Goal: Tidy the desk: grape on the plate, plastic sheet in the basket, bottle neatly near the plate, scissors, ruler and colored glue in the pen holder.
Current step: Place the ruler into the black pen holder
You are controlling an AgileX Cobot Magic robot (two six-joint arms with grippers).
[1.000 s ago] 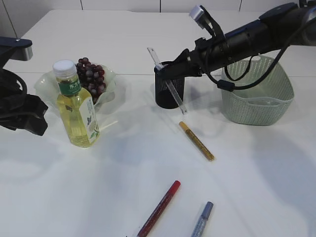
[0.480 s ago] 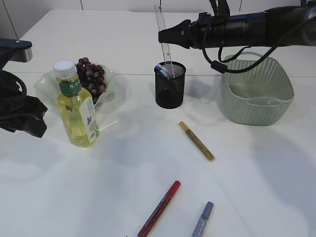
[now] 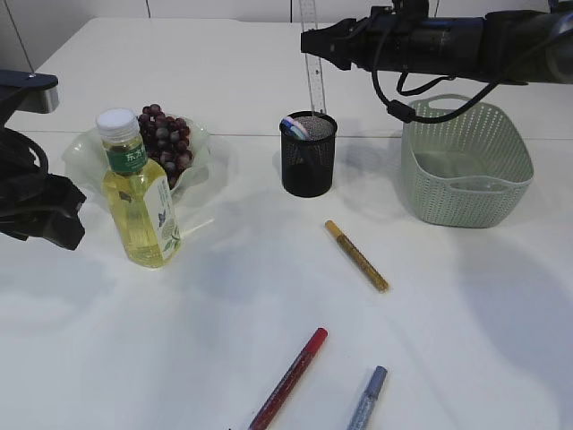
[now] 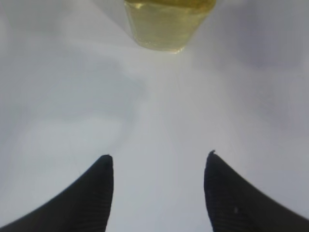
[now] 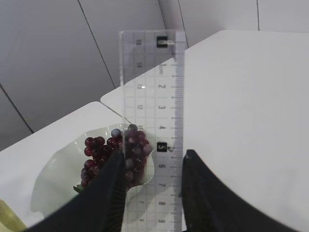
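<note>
Here the clear ruler (image 3: 312,67) stands upright over the black mesh pen holder (image 3: 309,166), its lower end at the holder's rim; whether it reaches inside cannot be told. The right fingers (image 3: 313,42) pinch it by its two long edges, as the right wrist view shows, with the ruler (image 5: 153,121) running up between the dark fingers (image 5: 113,193). Blue and white tips already poke out of the holder. Just right of the holder sits the pale green basket (image 3: 466,193). In front of the holder a yellow glue pen (image 3: 356,255) lies on the white bench (image 3: 466,313), and nearer the front edge lie a red pen (image 3: 288,379) and a blue pen (image 3: 367,399), apart from each other. To the left the grapes (image 3: 165,141) rest on the ruffled clear plate (image 3: 85,152), and the bottle (image 3: 136,193) of yellow drink stands upright just in front of the plate. The left fingers (image 4: 157,162) hover spread apart over bare bench, holding nothing, with the bottle base (image 4: 169,24) ahead of them.
</note>
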